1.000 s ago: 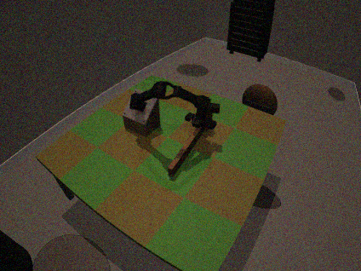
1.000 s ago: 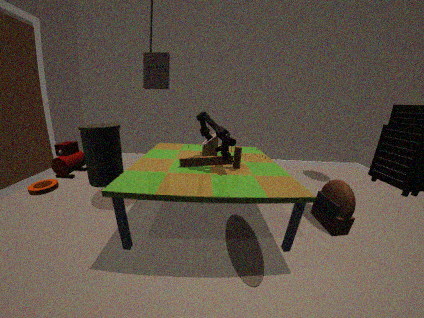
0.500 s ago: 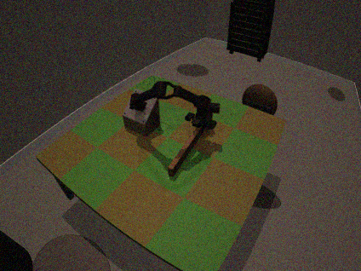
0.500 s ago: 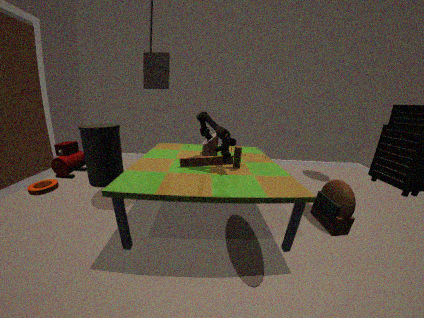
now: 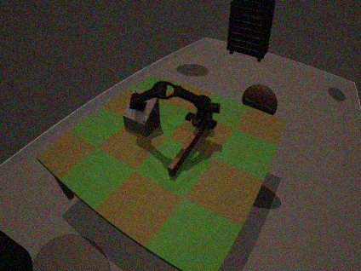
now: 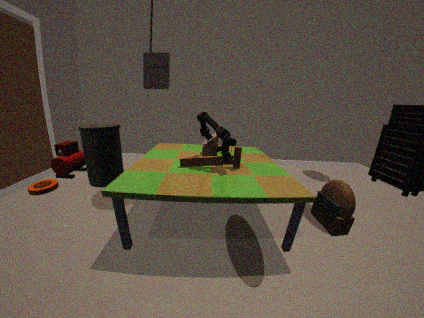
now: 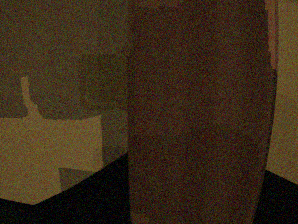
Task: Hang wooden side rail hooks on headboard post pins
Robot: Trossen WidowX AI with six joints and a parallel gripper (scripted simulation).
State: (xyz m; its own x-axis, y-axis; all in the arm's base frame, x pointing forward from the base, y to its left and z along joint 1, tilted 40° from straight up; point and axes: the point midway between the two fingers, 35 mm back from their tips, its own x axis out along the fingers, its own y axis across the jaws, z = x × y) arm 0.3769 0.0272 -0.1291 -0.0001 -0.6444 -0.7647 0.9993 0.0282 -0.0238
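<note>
Nearest in the top view, one rail (image 5: 186,152) lies across the checked tabletop (image 5: 128,204), its long axis running from lower left to upper right of the frame. Its near end sits at the middle of the cloth, resting on the tabletop; its far end rises to the gripper (image 5: 201,123), which is clenched on it. In the exterior view the rail (image 6: 200,161) runs nearly level from left to right, ending just beside one short upright post (image 6: 237,157) at centre right of the tabletop. Whether the hooks touch the pins cannot be told; they are too small and dark.

Farther back in the top view stands one grey block (image 5: 138,117), upper left of the rail, carrying the single arm (image 5: 179,93). Past the tabletop's far edge sit one brown dome (image 5: 260,99) and, at the top of the frame, one dark slatted rack (image 5: 250,25).

The wrist view shows a broad dark plank filling the middle, too blurred to read further.
</note>
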